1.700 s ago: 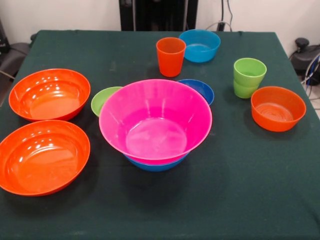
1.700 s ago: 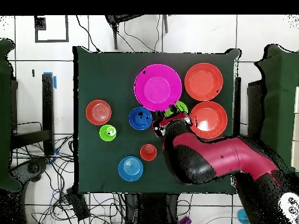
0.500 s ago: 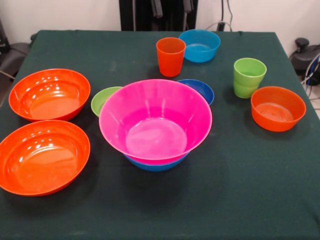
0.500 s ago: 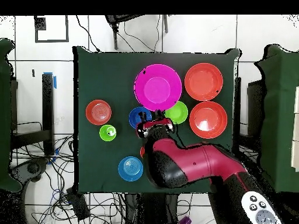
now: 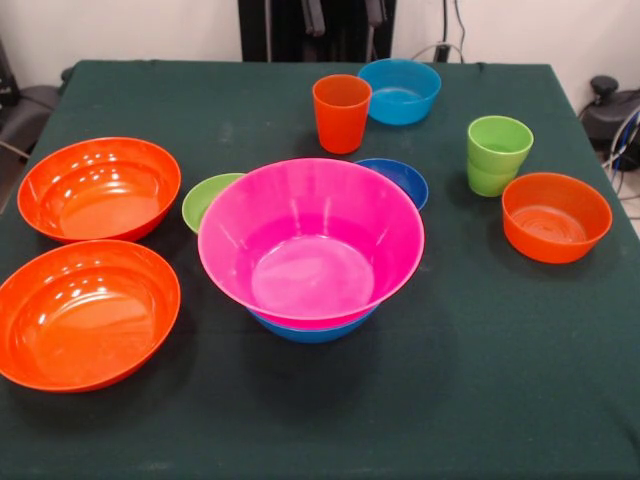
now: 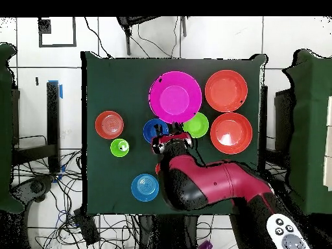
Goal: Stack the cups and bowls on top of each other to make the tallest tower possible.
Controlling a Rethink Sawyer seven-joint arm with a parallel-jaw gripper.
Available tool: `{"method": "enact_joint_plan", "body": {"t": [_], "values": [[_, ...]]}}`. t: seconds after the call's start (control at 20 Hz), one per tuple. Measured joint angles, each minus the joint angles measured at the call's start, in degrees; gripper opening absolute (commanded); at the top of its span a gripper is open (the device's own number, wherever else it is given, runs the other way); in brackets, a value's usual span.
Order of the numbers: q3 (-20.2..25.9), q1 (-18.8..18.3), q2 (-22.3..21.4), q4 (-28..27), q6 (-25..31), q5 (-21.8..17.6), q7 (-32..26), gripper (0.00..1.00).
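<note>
A large pink bowl (image 5: 311,240) sits nested in a large blue bowl (image 5: 310,330) at the table's middle; this is the tower. Two large orange bowls (image 5: 98,188) (image 5: 85,312) lie at the left. A small lime green bowl (image 5: 205,198) and a dark blue bowl (image 5: 400,178) stand behind the pink bowl. An orange cup (image 5: 341,112), a light blue bowl (image 5: 400,90), two stacked lime green cups (image 5: 498,155) and a small orange bowl (image 5: 556,216) stand apart. My gripper (image 5: 344,12) shows its tips at the top edge, open and empty, high above the orange cup. In the overhead view my gripper (image 6: 170,139) is beside the dark blue bowl (image 6: 153,130), and the arm hides the orange cup.
The table (image 5: 480,380) is covered with dark green cloth. The robot's black pedestal (image 5: 280,30) stands at the far edge. In the overhead view the red arm (image 6: 207,185) lies over the table's near side, next to the light blue bowl (image 6: 144,187).
In the overhead view the arm has swung left, off the lime green bowl and over the orange cup. The gripper's tips now show at the front view's top edge.
</note>
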Motion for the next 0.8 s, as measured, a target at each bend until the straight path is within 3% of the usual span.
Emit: {"method": "enact_joint_plan", "body": {"t": [0.35,0.8], "values": [[-0.2,-2.2,0.6,-0.3,0.0,-1.7,0.0,1.00],[0.9,-7.7,3.8,-4.1,1.1,-8.8,0.0,1.00]]}}
